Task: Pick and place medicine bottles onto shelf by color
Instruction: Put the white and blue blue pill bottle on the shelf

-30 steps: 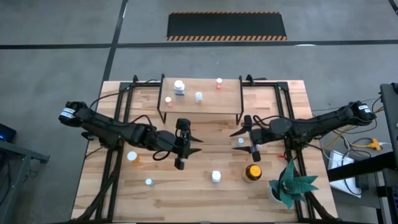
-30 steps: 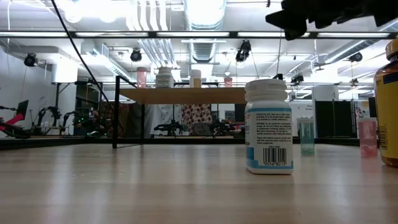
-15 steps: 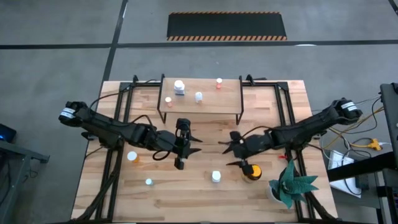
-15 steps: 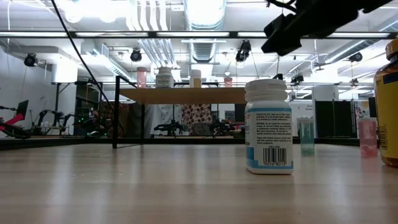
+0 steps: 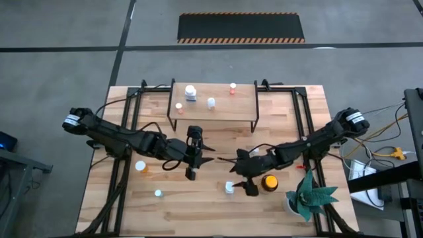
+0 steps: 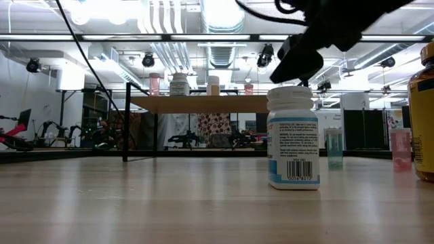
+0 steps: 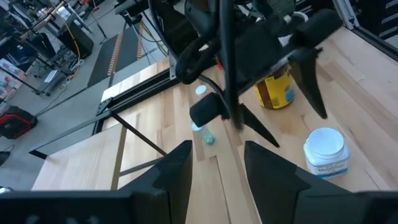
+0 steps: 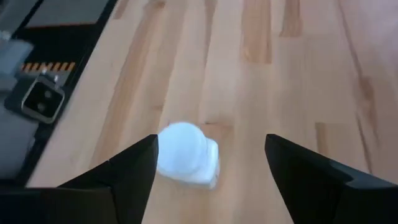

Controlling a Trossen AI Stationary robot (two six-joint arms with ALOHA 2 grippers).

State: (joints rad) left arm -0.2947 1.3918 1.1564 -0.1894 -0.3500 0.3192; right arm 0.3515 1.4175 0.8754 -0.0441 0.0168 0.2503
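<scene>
A white-capped medicine bottle stands upright on the table; it also shows in the low view and the right wrist view. My right gripper is open and hovers just above and beside it, with the bottle ahead between its spread fingers. The amber bottle stands just right of it. My left gripper is open and empty over the table's middle. The shelf at the far middle carries a white bottle, a small white vial and two white-capped red vials.
A white-capped orange vial and a pale-blue vial stand at the near left. Two small vials show behind the white bottle in the low view. A green spiky plant stands at the near right corner. Black frame rails run along both table sides.
My right gripper has moved toward the table's near edge and left, coming down from beside the shelf's right leg to the white bottle, staying open. The bottles have not moved.
</scene>
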